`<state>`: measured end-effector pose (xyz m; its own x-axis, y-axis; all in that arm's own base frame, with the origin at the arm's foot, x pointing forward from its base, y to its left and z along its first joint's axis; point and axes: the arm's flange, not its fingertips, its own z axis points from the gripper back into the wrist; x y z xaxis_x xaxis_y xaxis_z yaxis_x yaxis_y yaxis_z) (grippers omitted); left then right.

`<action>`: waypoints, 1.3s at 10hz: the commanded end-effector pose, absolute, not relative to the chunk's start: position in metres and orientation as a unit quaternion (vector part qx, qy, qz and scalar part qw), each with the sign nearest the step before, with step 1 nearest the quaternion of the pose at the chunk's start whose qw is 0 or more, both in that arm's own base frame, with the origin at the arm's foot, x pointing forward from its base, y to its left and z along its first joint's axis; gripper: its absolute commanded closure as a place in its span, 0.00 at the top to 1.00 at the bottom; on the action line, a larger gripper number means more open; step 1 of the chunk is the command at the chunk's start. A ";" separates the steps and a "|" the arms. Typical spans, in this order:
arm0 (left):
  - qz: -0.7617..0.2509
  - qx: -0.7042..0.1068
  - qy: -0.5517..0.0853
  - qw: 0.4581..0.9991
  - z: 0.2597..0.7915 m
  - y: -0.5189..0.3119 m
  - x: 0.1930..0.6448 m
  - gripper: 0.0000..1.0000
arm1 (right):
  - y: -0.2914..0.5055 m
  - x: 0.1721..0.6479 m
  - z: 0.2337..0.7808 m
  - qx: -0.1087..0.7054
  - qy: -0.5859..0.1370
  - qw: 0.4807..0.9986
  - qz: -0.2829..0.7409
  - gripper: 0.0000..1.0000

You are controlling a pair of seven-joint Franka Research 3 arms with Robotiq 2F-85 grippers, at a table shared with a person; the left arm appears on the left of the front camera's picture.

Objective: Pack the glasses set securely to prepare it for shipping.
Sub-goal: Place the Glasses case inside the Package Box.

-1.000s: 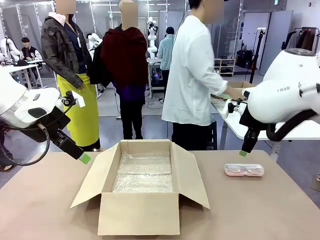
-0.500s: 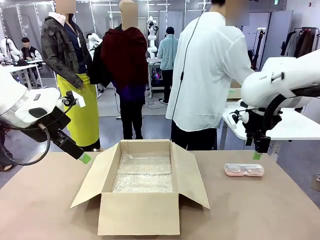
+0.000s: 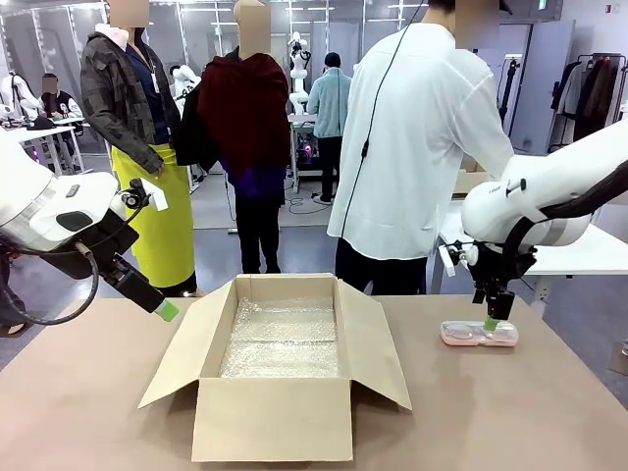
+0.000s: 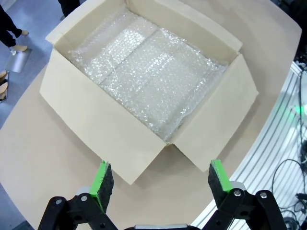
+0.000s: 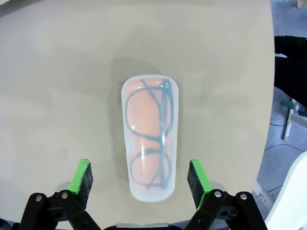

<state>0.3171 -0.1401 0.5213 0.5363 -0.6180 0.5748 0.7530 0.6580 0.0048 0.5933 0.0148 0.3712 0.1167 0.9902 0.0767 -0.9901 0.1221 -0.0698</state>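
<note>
Writing: a small dark mark on the right arm (image 3: 549,186) white shell, too small to read; the pink case carries no print that can be made out.
Pink case (image 3: 479,334): lies flat on the counter (image 3: 88,412), to the right of the cardboard box (image 3: 275,417) and well apart from it. It is translucent, and a dark spectacle frame (image 5: 152,137) shows folded inside.
Right gripper (image 3: 490,324): fingers spread wide, pointing down over the case. In the wrist view the green pads (image 5: 82,173) stand on either side of the case's near end, with bare counter showing between each pad and the case. No contact can be seen.
Left gripper (image 3: 162,309): fingers apart with nothing between them, held in the air off the left flap of the box, angled down toward it.
Box: open, flaps splayed outward, floor lined with bubble wrap (image 4: 148,76).
Change, right arm: a second ago its gripper hung higher. It has since come down, and the fingertips are now a little above the case.
Change, person (image 3: 422,137): white coat, was side-on at the far table and now stands with back to the counter.
Unchanged: case, box and left gripper sit where they were.
</note>
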 end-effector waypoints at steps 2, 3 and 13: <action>-0.399 -0.125 -0.277 0.865 0.522 -0.138 0.317 1.00 | 0.020 0.608 0.339 -0.004 -0.064 0.745 0.664 1.00; -0.399 -0.125 -0.277 0.865 0.522 -0.138 0.317 1.00 | 0.018 0.610 0.332 0.000 -0.058 0.748 0.661 1.00; -0.399 -0.125 -0.277 0.865 0.522 -0.138 0.317 1.00 | 0.014 0.609 0.327 0.006 -0.023 0.760 0.649 0.42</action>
<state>0.3171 -0.1401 0.5213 0.5364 -0.6181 0.5747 0.7530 0.6580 0.0048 0.6077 0.0093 0.3186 0.1273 0.9894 0.0696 -0.9909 0.1299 -0.0344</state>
